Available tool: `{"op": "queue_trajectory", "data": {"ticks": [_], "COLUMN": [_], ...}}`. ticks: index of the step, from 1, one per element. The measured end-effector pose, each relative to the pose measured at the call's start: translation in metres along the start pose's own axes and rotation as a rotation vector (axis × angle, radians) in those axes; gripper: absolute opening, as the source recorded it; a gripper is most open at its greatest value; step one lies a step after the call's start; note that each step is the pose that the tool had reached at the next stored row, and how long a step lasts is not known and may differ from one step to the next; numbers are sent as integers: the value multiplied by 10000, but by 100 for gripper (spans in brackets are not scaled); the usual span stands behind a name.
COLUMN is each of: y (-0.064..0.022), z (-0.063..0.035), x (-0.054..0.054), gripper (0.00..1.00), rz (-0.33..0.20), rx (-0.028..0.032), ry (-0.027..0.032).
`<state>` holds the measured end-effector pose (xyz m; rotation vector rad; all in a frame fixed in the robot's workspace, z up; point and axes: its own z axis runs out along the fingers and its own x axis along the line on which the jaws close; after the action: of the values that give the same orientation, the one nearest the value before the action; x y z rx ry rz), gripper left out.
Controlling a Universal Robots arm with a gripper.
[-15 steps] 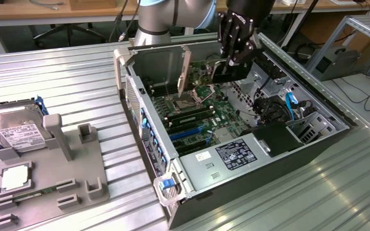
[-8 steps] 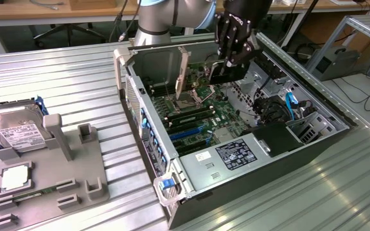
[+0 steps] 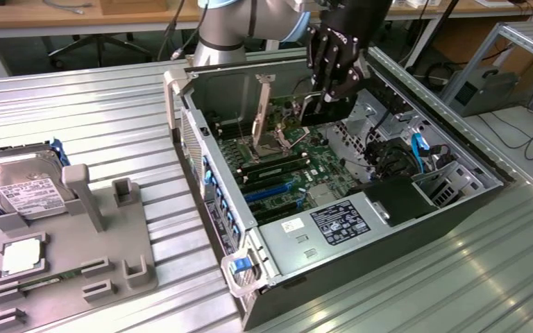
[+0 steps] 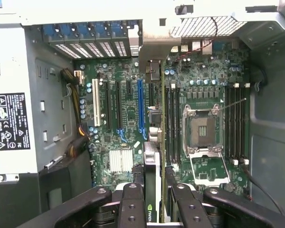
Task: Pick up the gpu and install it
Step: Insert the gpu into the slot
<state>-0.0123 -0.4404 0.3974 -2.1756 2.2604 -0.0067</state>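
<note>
Now the end effector point(image 3: 327, 96) hangs over the open computer case point(image 3: 475, 163). It is clenched on the gpu point(image 3: 316, 112), which it holds on its thin edge. In the exterior view the gpu is up in the air above the green main board point(image 3: 318, 163), near the far end of the case. It is not yet pushed into any slot.

In the wrist view, the two black fingers point(image 4: 131, 197) squeeze the gpu point(image 4: 151, 164) from both sides. The card looks like a thin strip, with a small green logo on its edge. Under it lies the green board. The long blue slot point(image 4: 140, 107) is just beside the card's line. The square chip socket point(image 4: 202, 130) sits on the other side with its metal frame flipped open.

A grey box with a black and white label point(image 3: 341, 222) fills the near end of the case.

On the exterior view's left, a grey holder point(image 3: 123, 243) rests on the ridged metal worktop point(image 3: 91, 118), well apart from the case. A silver hard drive point(image 3: 21, 184) leans in it. A small square silver chip point(image 3: 23, 253) lies flat near the drive.
</note>
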Motion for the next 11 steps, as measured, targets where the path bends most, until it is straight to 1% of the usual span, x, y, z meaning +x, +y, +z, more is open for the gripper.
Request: {"op": "queue_trajectory", "data": {"ticks": [7,11], "y": [5,7], "z": [133,182], "x": [0,0], "gripper": [27,27], "rz": [-62,-89], "rx": [0,0], "ry": [0,0]}}
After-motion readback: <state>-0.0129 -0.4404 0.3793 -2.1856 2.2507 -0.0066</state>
